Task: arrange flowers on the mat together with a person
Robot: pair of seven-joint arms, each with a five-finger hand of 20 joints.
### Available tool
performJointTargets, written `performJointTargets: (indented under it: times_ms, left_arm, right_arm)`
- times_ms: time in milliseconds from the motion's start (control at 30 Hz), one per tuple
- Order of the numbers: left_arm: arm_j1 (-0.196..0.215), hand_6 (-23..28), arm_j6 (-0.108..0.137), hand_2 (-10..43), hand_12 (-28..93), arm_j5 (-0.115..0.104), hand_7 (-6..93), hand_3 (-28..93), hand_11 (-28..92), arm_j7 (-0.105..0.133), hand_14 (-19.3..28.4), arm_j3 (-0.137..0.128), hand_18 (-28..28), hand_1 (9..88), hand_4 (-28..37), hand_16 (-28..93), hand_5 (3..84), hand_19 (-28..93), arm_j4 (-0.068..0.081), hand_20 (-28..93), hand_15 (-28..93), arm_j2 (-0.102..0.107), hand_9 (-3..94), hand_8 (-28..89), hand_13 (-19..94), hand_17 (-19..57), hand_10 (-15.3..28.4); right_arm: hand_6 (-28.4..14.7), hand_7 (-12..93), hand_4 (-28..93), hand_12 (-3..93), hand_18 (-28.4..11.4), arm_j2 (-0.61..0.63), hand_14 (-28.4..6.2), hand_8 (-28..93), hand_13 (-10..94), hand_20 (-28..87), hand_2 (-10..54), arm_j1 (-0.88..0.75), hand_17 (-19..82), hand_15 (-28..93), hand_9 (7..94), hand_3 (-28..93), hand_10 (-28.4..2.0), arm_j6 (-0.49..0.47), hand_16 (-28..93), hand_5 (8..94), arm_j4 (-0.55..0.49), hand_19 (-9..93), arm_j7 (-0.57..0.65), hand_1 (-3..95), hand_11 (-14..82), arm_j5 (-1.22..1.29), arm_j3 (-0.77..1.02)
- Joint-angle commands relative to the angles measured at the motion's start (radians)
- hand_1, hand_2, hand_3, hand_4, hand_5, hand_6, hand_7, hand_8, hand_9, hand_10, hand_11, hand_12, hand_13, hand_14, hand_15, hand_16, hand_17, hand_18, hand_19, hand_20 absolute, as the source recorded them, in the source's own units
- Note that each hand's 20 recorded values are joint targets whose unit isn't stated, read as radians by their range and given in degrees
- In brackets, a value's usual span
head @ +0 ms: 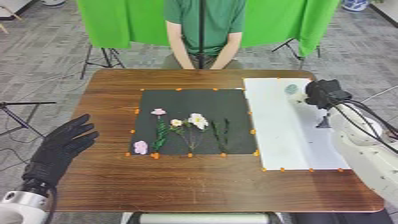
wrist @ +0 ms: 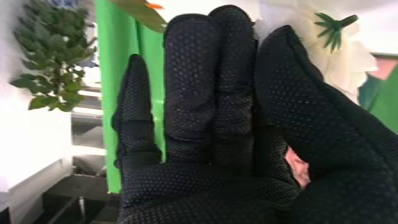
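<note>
The black mat (head: 187,100) bears a pink flower (head: 159,112) on a green stem, a small cream flower (head: 176,122), a white flower (head: 197,121), green stems (head: 220,136) and a pale pink bloom (head: 140,146). My right hand (head: 327,92) is above the far part of the white board (head: 275,130). In the right wrist view the right hand (wrist: 213,110) has straight fingers, with a white bloom (wrist: 348,62) and its green base behind the thumb; whether they touch, I cannot tell. My left hand (head: 62,147) is open beside the table's left edge.
A grey-green leaf-like piece (head: 291,89) lies on the board near the right hand. Orange clips (head: 252,131) line the edges of mat and board. The brown table (head: 191,185) extends toward me. Green cloth (head: 115,22) hangs beyond the far edge.
</note>
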Motion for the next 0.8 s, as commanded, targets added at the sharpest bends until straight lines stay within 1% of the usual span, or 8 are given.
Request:
performJointTargets:
  times_ms: [33,133,233,300,333,467,633,800]
  left_arm:
    - [0.011,4.8,0.008,-0.4,18,-0.004,17.4,69,19,-0.007,16.0,0.003,21.8,28.2,-24.9,0,33.3,47,-0.002,7,31,-0.008,29.4,-9,25,-6.6,12.1]
    - [0.010,4.8,0.007,-0.6,18,-0.003,17.4,69,19,-0.007,16.0,0.004,21.8,28.1,-25.0,0,33.2,47,-0.001,7,31,-0.009,29.4,-9,25,-6.6,12.1]
    - [0.019,4.8,0.010,-0.6,18,-0.003,17.3,70,19,-0.009,16.0,0.000,21.8,28.1,-25.1,0,33.2,47,-0.004,7,31,-0.015,29.4,-9,25,-6.6,12.1]
    - [0.018,4.8,0.009,-0.6,18,-0.003,17.3,70,19,-0.011,16.0,0.002,21.8,28.1,-25.1,0,33.2,47,-0.004,7,31,-0.015,29.4,-9,25,-6.7,12.1]
    - [0.012,4.8,0.006,-0.6,18,-0.002,17.3,70,19,-0.010,16.0,0.006,21.8,28.0,-25.1,0,33.2,47,-0.001,7,31,-0.014,29.4,-9,25,-6.7,12.1]
    - [0.000,4.8,0.004,-0.6,18,-0.001,17.3,70,19,-0.014,16.0,0.014,21.7,28.1,-25.1,0,33.1,47,0.001,7,31,-0.010,29.4,-9,25,-6.6,12.1]
    - [0.003,4.7,0.005,-0.6,18,-0.003,17.3,70,19,-0.016,16.0,0.014,21.7,28.0,-25.1,0,33.2,47,0.002,7,31,-0.014,29.4,-9,25,-6.6,12.1]
    - [-0.001,4.7,0.005,-0.6,18,-0.002,17.4,70,19,-0.017,16.0,0.017,21.7,28.0,-25.1,0,33.2,47,0.003,7,31,-0.013,29.4,-9,25,-6.6,11.9]
  right_arm:
    - [5.4,52,-28,48.2,-15.3,-0.006,-2.9,-5,71,35,-6.0,-0.069,20,51,82.3,77,-5.1,0.081,35,63.7,-0.097,51,-0.063,49.3,18.3,-0.010,0.027]
    - [5.2,52,-28,48.5,-15.1,-0.009,-3.2,-5,72,36,-7.0,-0.096,21,52,83.1,78,-5.1,0.111,34,65.1,-0.168,52,-0.070,49.1,18.8,0.009,0.040]
    - [5.0,52,-28,48.7,-15.1,-0.033,-3.2,-5,72,36,-7.2,-0.077,21,52,83.3,78,-5.2,0.135,34,65.2,-0.218,52,-0.101,49.0,18.8,-0.008,0.012]
    - [5.0,52,-28,48.9,-15.1,-0.049,-3.2,-5,72,36,-7.3,-0.061,21,53,83.3,78,-5.3,0.131,34,65.3,-0.251,52,-0.124,48.9,18.8,-0.016,-0.013]
    - [4.9,52,-28,48.9,-15.1,-0.058,-3.2,-5,71,36,-7.3,-0.051,21,53,83.3,78,-5.3,0.131,35,65.3,-0.262,52,-0.139,48.8,18.7,-0.019,-0.026]
    - [4.9,52,-28,49.2,-15.1,-0.088,-3.1,-4,71,37,-7.2,-0.013,21,53,83.1,78,-5.2,0.082,35,64.9,-0.294,52,-0.185,48.8,18.7,-0.037,-0.080]
    - [4.9,52,-28,48.9,-15.1,-0.128,-2.9,-5,71,36,-7.0,0.032,21,52,82.7,78,-5.1,0.038,35,64.5,-0.280,52,-0.220,48.8,18.3,-0.055,-0.152]
    - [5.0,52,-28,49.0,-15.1,-0.162,-2.8,-5,71,37,-7.0,0.057,21,52,82.6,78,-5.1,0.012,35,64.3,-0.247,52,-0.210,48.7,18.4,-0.091,-0.207]
